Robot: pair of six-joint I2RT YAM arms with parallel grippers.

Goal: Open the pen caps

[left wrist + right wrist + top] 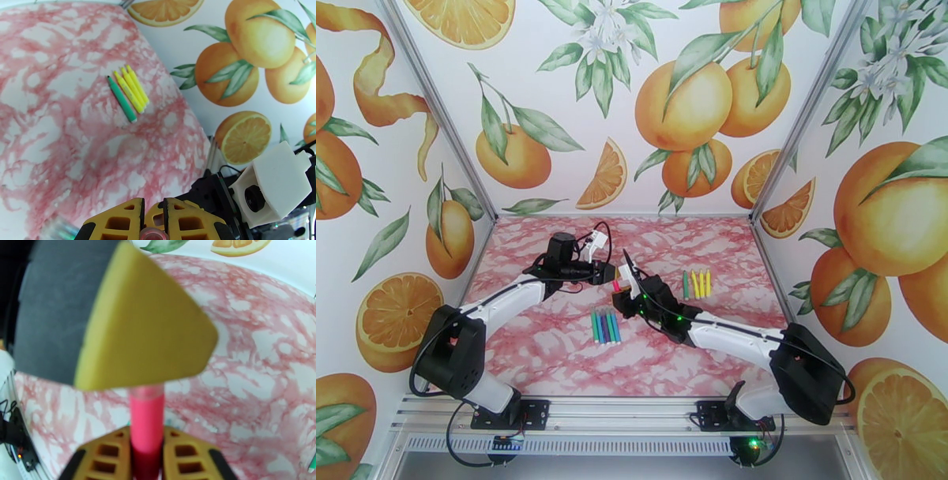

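While both arms meet above the middle of the tabletop [553, 355], the left gripper [154, 207] is clamped tight on one end of a pink pen [146, 417], seemingly its cap, and the right gripper [146, 447] pinches the barrel. Green and yellow pens [696, 284] lie to the right, and a blue-green-purple row [605, 326] lies nearer. Both groups sit well inside the tabletop's edges, with bare marble all round.
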